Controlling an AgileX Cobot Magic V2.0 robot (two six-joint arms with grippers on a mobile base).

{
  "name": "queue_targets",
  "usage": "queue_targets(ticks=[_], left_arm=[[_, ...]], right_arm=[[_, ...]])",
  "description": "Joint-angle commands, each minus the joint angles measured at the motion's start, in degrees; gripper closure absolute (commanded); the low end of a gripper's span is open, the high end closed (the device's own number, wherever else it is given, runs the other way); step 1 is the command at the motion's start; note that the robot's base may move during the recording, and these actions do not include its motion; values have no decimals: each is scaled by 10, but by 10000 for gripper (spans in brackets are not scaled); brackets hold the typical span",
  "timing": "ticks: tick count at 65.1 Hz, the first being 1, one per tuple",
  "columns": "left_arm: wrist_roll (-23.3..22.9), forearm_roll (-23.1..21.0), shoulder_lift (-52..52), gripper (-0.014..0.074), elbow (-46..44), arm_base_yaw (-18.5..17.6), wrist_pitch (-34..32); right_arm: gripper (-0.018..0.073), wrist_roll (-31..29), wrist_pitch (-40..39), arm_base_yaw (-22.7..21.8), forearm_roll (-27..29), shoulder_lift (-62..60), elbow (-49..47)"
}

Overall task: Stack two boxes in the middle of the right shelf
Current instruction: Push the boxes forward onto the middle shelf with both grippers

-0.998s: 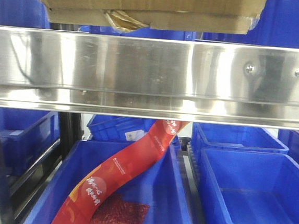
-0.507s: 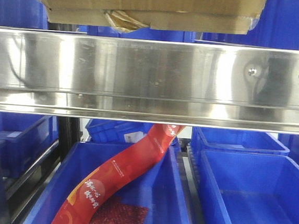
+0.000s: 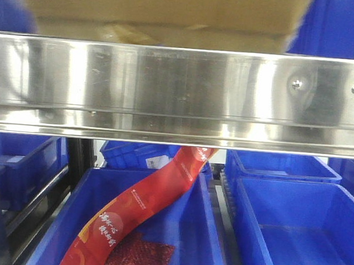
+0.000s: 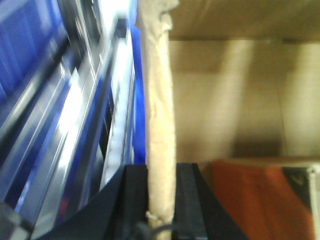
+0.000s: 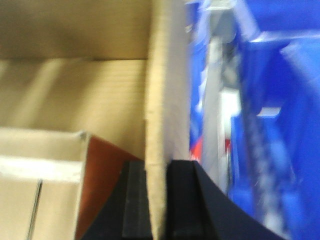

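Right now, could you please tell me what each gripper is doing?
Left gripper: shut on the cardboard box wall.
Right gripper: shut on the opposite wall of the box.

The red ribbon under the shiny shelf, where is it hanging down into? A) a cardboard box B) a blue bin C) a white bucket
B: the red ribbon drops from under the shelf into the blue bin on the left, ending near its floor.
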Motion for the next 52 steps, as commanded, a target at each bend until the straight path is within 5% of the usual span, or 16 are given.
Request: queue_targets(ticks=[1, 16, 22, 36, 45, 52], left_arm=[[32, -52, -5, 707, -5, 20, -36], [33, -49, 3, 707, -5, 27, -29], [33, -56, 7, 689, -3, 27, -19], [33, -55, 7, 375, -3, 27, -17], [33, -49, 7, 218, -4, 27, -19], [33, -48, 5, 206, -5, 27, -21]], right_arm=[[690, 74, -25, 22, -51, 3, -12], [685, 82, -29, 21, -71, 34, -12], [603, 82, -40, 21, -81, 37, -12], [125, 82, -44, 21, -83, 38, -12], [111, 82, -47, 21, -115, 38, -13], [141, 82, -43, 21, -122, 34, -19]])
